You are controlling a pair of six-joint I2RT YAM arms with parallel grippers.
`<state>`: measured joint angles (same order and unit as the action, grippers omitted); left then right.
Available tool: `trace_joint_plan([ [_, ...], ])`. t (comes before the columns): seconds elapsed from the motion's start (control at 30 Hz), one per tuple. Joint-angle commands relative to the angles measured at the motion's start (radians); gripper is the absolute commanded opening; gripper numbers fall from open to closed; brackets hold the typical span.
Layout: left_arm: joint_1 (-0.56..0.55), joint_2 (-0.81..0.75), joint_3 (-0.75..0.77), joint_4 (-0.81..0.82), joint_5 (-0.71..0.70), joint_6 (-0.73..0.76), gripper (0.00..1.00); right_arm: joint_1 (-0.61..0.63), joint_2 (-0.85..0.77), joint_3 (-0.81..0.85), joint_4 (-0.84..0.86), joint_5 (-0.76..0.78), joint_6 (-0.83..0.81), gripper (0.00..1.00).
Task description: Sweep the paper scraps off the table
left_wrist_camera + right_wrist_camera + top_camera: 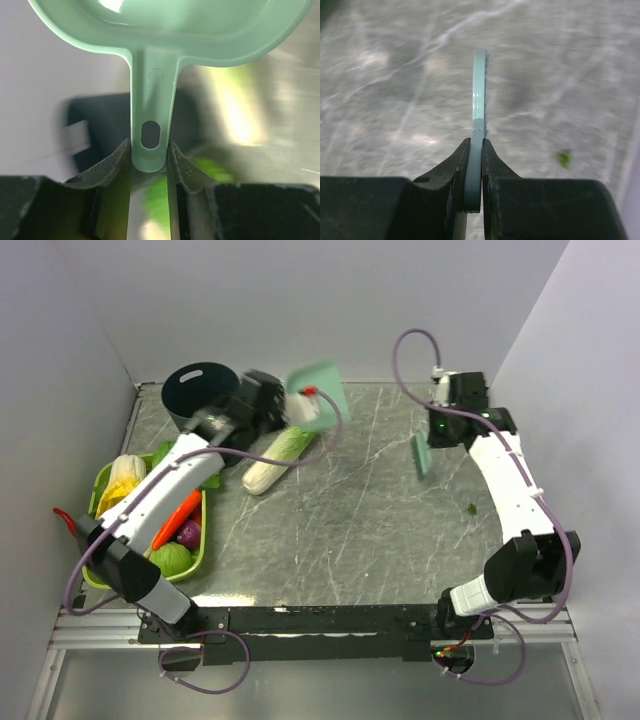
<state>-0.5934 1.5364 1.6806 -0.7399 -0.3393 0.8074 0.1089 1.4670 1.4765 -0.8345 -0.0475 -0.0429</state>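
Note:
One small dark-green paper scrap (470, 507) lies on the grey marble table (370, 525) at the right; it also shows in the right wrist view (564, 158). No other scraps show. My right gripper (438, 430) is shut on the teal hand brush (421, 454), which is seen edge-on in the wrist view (479, 95), above the table and up-left of the scrap. My left gripper (268, 402) is shut on the handle (149, 105) of the teal dustpan (318, 390), held raised beside the black bin (198, 392) at the back left.
A long pale-green cabbage (280, 458) lies on the table below the dustpan. A lime-green tray (98, 485) of vegetables stands at the left edge. White walls close in the back and both sides.

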Motion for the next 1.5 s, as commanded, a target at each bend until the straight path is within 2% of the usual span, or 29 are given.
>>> trace_joint_plan([
  [0.0, -0.071, 0.054, -0.067, -0.144, 0.209, -0.253, 0.01, -0.104, -0.117, -0.002, -0.040, 0.110, -0.083, 0.00],
  [0.17, -0.121, 0.140, -0.194, -0.148, 0.313, -0.300, 0.01, -0.201, -0.212, -0.103, -0.011, 0.270, -0.201, 0.00],
  [0.3, -0.137, 0.197, -0.275, -0.092, 0.344, -0.284, 0.01, -0.274, -0.249, -0.221, 0.032, 0.374, -0.273, 0.00],
  [0.43, -0.158, 0.235, -0.298, -0.090, 0.342, -0.248, 0.01, -0.363, -0.228, -0.278, 0.063, 0.393, -0.343, 0.00],
  [0.67, -0.158, 0.260, -0.298, -0.136, 0.342, -0.202, 0.01, -0.393, -0.139, -0.321, 0.115, 0.316, -0.422, 0.00],
  [0.73, -0.157, 0.261, -0.306, -0.154, 0.356, -0.194, 0.01, -0.393, -0.110, -0.306, 0.098, 0.301, -0.385, 0.00],
  [0.87, -0.158, 0.264, -0.309, -0.190, 0.349, -0.198, 0.01, -0.377, -0.054, -0.239, -0.009, 0.224, -0.284, 0.00],
  [0.97, -0.160, 0.278, -0.312, -0.210, 0.342, -0.201, 0.01, -0.350, -0.046, -0.260, -0.029, 0.160, -0.227, 0.00],
  [1.13, -0.160, 0.284, -0.323, -0.220, 0.342, -0.201, 0.01, -0.198, -0.091, -0.266, -0.078, 0.029, -0.141, 0.00],
  [1.27, -0.160, 0.295, -0.326, -0.219, 0.310, -0.205, 0.01, -0.065, -0.145, -0.230, -0.153, -0.168, -0.120, 0.00],
  [1.33, -0.160, 0.295, -0.328, -0.210, 0.304, -0.205, 0.01, -0.037, -0.171, -0.217, -0.172, -0.193, -0.118, 0.00],
  [1.47, -0.158, 0.300, -0.322, -0.214, 0.292, -0.200, 0.01, -0.048, -0.186, -0.179, -0.175, -0.150, -0.120, 0.00],
])
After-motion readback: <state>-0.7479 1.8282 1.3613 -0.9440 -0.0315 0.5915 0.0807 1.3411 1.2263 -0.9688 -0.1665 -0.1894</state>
